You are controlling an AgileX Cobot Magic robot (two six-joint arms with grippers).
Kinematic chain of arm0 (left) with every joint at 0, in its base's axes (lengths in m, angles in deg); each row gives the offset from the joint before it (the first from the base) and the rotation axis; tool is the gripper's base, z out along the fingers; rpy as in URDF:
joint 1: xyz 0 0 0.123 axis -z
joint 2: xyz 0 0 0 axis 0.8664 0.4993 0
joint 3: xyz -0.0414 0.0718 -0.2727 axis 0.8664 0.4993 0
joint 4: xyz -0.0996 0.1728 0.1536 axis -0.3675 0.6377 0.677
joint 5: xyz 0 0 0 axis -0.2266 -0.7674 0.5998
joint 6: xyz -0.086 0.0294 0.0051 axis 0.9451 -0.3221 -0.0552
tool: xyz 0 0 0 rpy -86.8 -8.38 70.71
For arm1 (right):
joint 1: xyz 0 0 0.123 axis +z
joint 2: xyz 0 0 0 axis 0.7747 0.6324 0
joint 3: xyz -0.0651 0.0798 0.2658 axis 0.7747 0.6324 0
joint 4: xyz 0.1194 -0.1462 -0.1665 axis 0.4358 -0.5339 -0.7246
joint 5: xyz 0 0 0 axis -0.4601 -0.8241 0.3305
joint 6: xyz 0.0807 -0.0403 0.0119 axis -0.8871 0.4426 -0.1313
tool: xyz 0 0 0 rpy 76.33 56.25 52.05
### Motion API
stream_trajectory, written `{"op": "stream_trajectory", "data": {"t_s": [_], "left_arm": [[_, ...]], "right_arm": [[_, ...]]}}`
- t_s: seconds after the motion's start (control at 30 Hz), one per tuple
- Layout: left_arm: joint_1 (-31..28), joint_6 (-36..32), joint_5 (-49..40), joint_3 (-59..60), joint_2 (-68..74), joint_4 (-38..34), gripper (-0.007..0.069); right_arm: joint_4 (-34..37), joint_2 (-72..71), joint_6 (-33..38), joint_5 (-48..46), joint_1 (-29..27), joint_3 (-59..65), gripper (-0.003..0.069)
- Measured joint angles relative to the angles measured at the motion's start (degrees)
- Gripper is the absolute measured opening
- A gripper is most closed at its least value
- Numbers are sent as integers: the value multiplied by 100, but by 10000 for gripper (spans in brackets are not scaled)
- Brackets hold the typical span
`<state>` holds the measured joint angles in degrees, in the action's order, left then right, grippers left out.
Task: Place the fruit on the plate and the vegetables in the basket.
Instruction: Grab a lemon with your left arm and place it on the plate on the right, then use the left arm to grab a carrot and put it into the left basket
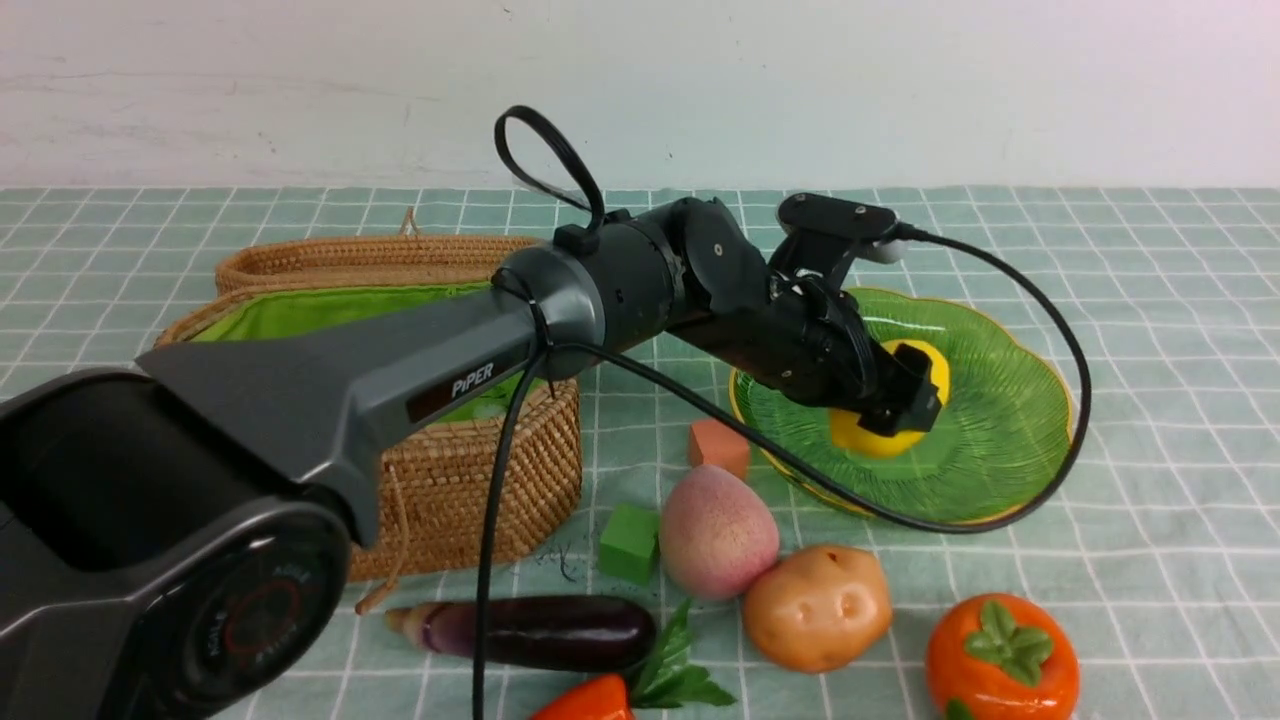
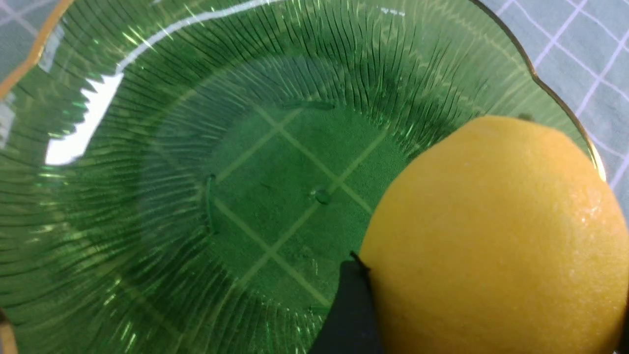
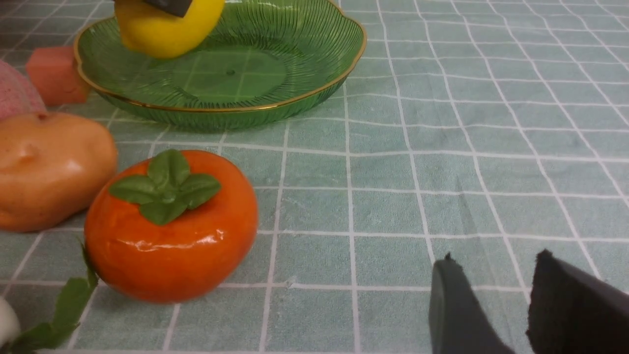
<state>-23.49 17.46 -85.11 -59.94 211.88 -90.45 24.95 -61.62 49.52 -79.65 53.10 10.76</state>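
The lemon (image 1: 870,440) is between the open fingers of the left gripper (image 1: 900,400) at the plate (image 1: 1000,440), right of centre; the right gripper (image 3: 496,256) is held part open, empty. Peach (image 1: 718,545), persimmon (image 1: 1000,655), potato (image 1: 815,605) and eggplant (image 1: 540,632) are left along the bottom, outside the basket (image 1: 470,470).

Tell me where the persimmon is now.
Front view: the persimmon sits at the near right, just right of the potato and nearer the robot than the plate.

A pale green checked cloth (image 1: 1150,520) covers the worktop. On it sit a small orange cube (image 1: 718,446) and, nearer and slightly left, a green cube (image 1: 630,541). A white wall (image 1: 900,80) stands behind.
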Motion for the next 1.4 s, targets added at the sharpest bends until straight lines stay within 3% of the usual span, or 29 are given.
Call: {"op": "stream_trajectory", "data": {"t_s": [0.2,0.47,0.7,0.8,0.9,1.2,1.4], "left_arm": [[0,45,-294,0,0,36,668],[-14,45,-493,0,-176,387,661],[-259,54,-1953,0,-1338,1222,627],[-585,59,-3127,-1,-2062,1452,593],[-861,14,-3594,130,-2620,1579,572],[-1105,-965,-3350,2366,-4777,1973,556],[-1105,-1335,-1958,4801,-5311,1956,555]], "right_arm": [[0,0,0,0,0,0,240],[0,0,0,0,0,0,240],[-14,0,0,0,0,0,240],[-116,0,0,-5,0,0,240],[-152,0,0,-5,0,0,240],[-174,0,0,-5,0,0,240],[-178,0,0,-5,0,0,240]]}}
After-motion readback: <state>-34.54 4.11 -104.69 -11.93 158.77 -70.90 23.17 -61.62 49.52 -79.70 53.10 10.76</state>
